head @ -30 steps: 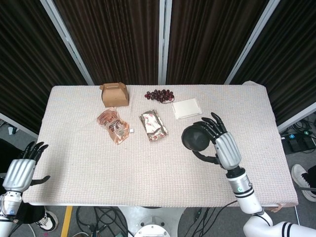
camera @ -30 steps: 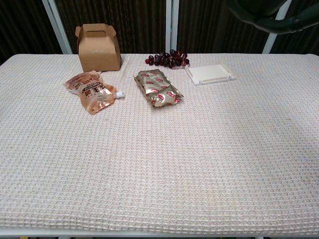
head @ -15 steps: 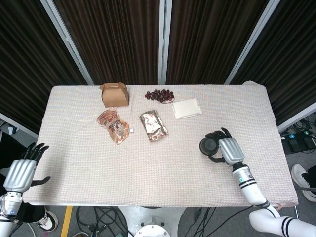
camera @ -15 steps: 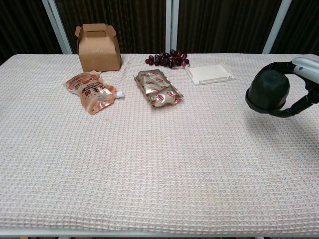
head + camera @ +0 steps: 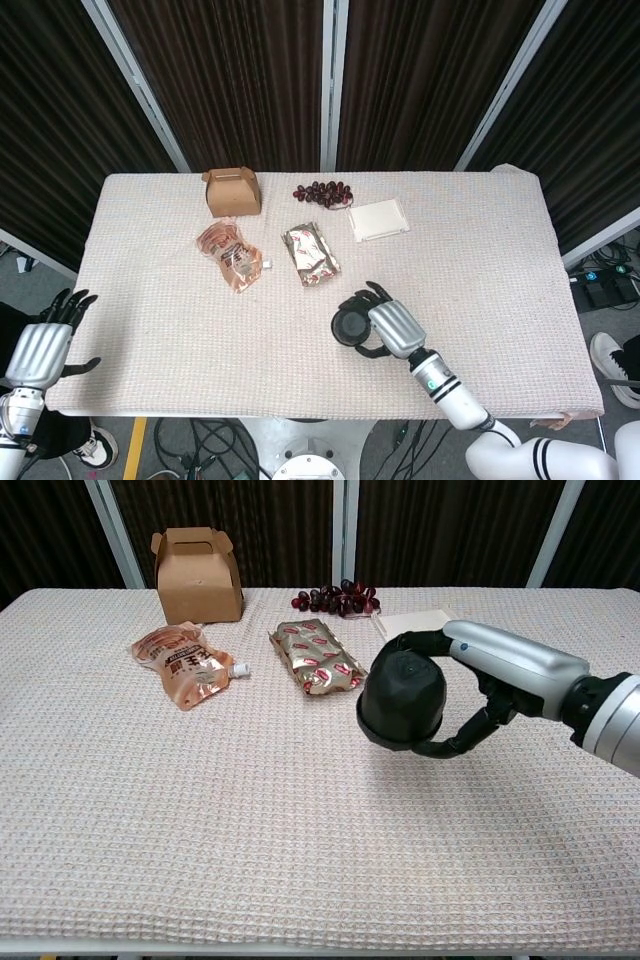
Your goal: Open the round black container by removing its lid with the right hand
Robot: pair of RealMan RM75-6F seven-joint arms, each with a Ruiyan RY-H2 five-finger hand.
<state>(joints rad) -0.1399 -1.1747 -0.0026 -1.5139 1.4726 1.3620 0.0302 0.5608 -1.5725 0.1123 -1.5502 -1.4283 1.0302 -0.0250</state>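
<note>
My right hand [image 5: 388,327] [image 5: 490,675] grips the round black container [image 5: 351,327] [image 5: 402,697], with dark fingers wrapped around its body. In the chest view the container hangs a little above the tablecloth, right of centre. Whether its lid is on, I cannot tell. My left hand [image 5: 42,346] hangs open beyond the table's left front corner, away from everything, and shows only in the head view.
A brown paper box [image 5: 233,191] [image 5: 197,576], grapes [image 5: 322,191] [image 5: 336,599] and a white tray [image 5: 378,219] [image 5: 415,626] stand along the far side. An orange pouch [image 5: 231,254] [image 5: 183,663] and a foil packet [image 5: 310,253] [image 5: 316,658] lie left of the container. The woven tablecloth [image 5: 250,830] covers the table.
My right hand has carried the black container down and leftward, from the right side of the table toward the middle front. The left hand has barely moved.
</note>
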